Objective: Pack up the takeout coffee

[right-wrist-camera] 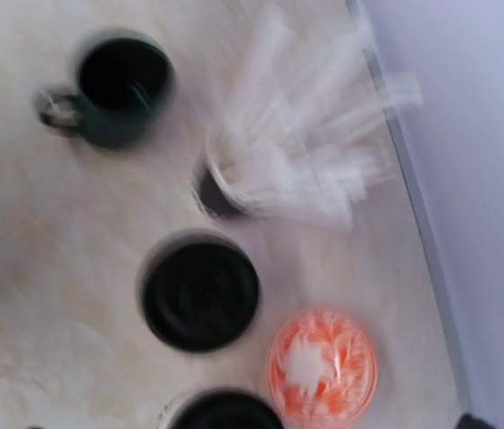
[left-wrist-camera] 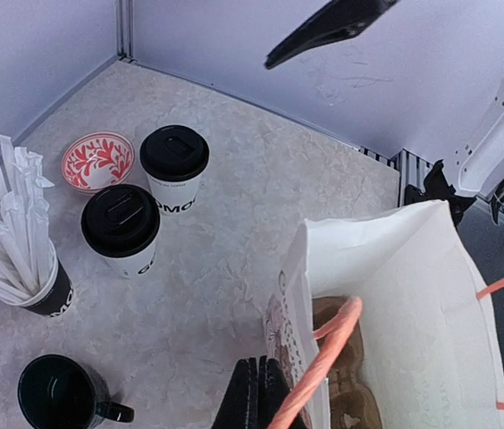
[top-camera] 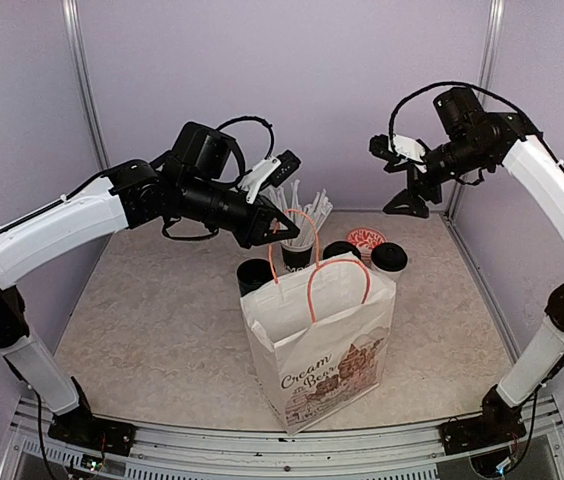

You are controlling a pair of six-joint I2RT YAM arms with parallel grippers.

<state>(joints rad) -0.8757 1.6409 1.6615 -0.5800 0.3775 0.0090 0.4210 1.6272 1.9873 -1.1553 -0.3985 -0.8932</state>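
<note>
**A:** Overhead first. Where's the coffee?

**B:** The two lidded white cups (top-camera: 342, 250) stand on the desk (top-camera: 162, 330) just behind the paper bag (top-camera: 317, 345), mid-frame, not yet packed. The left fingers (top-camera: 287, 231) come in from the left to the bag's orange handle (top-camera: 302, 214). I'd judge that's to steady the bag and keep its mouth open. The right fingers (top-camera: 407, 203) hang high at upper right, spread apart and empty, well clear of the bag.

**A:** And the left wrist view?

**B:** The left fingers (left-wrist-camera: 254, 371) are clenched at bottom centre, right against the bag's rim and handle. Whether they pinch either, I can't tell. The cups (left-wrist-camera: 173, 179) sit at centre left, near the red bowl (left-wrist-camera: 97, 161) and the straw cup (left-wrist-camera: 42, 290). A brown cardboard insert (left-wrist-camera: 346, 357) lies inside the bag, likely to seat them.

**A:** Right wrist?

**B:** Blurred, and only the fingertips show, at the bottom edge. It looks down on one black lid (right-wrist-camera: 200, 295) at centre, so that arm seems placed to fetch a cup.
</note>
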